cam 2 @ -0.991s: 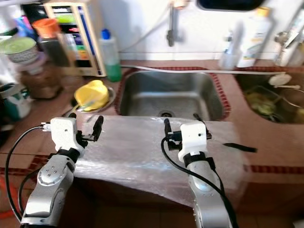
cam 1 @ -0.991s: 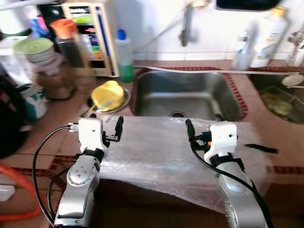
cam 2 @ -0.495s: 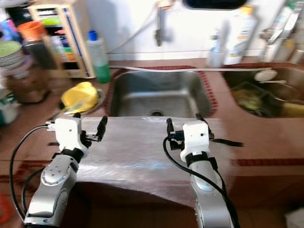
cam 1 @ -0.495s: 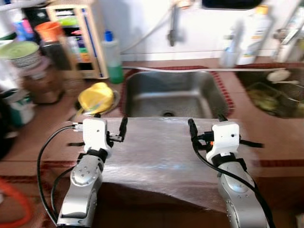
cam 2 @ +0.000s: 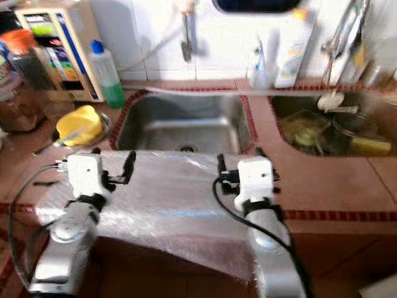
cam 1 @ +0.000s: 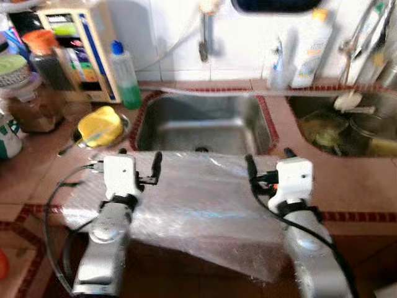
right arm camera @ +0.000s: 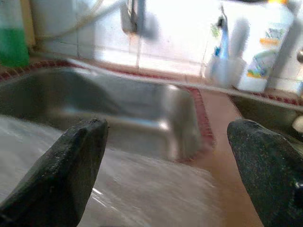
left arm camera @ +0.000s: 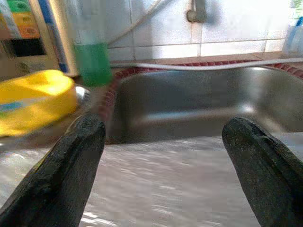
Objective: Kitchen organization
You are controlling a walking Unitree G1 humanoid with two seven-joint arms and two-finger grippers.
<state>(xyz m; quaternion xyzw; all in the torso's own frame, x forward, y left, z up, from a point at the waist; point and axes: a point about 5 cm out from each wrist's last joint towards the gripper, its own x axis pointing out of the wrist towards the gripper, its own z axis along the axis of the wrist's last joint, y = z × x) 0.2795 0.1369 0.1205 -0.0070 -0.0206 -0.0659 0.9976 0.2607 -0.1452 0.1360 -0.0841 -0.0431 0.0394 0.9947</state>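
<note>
Both jaws wide open, empty, above bubble wrap sheet (cam 1: pixel 198 198) fronting sink (cam 1: pixel 201 124)

A terracotta-tiled counter (cam 1: pixel 366 186) carries a bubble-wrap sheet (cam 1: pixel 198 205) beneath both grippers; beyond the left gripper (cam 1: pixel 138 166), seemingly a yellow plastic bowl.

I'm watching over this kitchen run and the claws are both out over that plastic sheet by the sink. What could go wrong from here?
1. The bubble wrap sheet overhangs the counter's front edge, so a nudge from the open left claw or open right claw might drag it to the floor.
2. Its far edge lies at the rim of the sink; pushed forward, it may sag into the basin.
</note>
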